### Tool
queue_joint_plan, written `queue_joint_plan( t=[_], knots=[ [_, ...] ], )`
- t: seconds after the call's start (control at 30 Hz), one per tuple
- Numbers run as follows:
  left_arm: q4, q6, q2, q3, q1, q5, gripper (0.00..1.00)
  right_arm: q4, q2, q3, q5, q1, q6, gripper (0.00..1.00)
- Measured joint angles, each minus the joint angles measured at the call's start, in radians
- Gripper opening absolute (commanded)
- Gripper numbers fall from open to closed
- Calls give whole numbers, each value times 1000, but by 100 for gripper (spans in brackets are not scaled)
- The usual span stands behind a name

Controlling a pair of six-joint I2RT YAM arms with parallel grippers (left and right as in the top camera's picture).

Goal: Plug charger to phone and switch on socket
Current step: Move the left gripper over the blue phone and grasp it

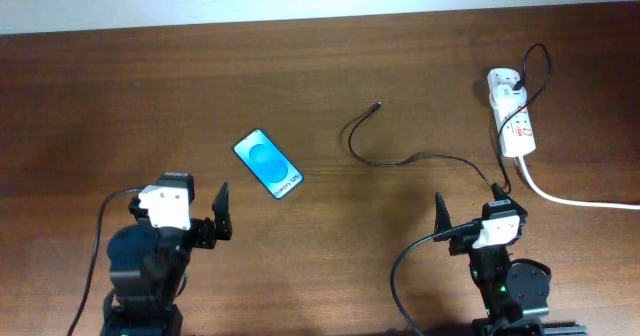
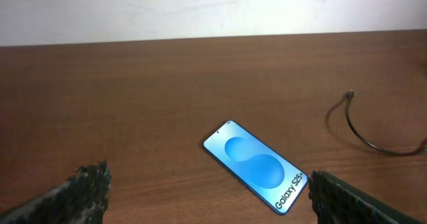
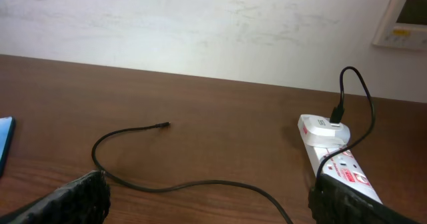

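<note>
The phone (image 1: pixel 268 163) lies flat left of the table's centre, blue screen up; it also shows in the left wrist view (image 2: pixel 256 165). The charger's thin black cable (image 1: pixel 400 161) curves across the table, its connector tip (image 1: pixel 377 104) lying free; the wrist view shows the cable (image 3: pixel 200 183) and tip (image 3: pixel 164 125). Its plug (image 1: pixel 506 90) sits in the white socket strip (image 1: pixel 517 124), also in the right wrist view (image 3: pixel 337 157). My left gripper (image 1: pixel 195 216) is open and empty, near side of the phone. My right gripper (image 1: pixel 467 211) is open and empty, near the cable.
The strip's thick white cord (image 1: pixel 580 200) runs off to the right edge. A pale wall (image 3: pixel 200 24) rises behind the table's far edge, with a wall panel (image 3: pixel 403 17) at the upper right.
</note>
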Motion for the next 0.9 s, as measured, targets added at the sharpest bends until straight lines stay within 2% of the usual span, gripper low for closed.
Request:
queue_joint_plan(
  t=[0.23,0.4,0.53,0.7,0.9],
  knots=[
    [5,-3,197,120,0,88,99,0,0,0,0,0,1,99],
    [0,-3,227,141,0,233,99,0,0,0,0,0,0,98],
    [3,-6,240,141,0,290,99,0,0,0,0,0,1,98],
    [-95,-119,301,242,-6,189,99,0,0,0,0,0,0,98],
    [-316,-283,590,605,-114,-42,99,0,0,0,0,0,0,99]
  ],
)
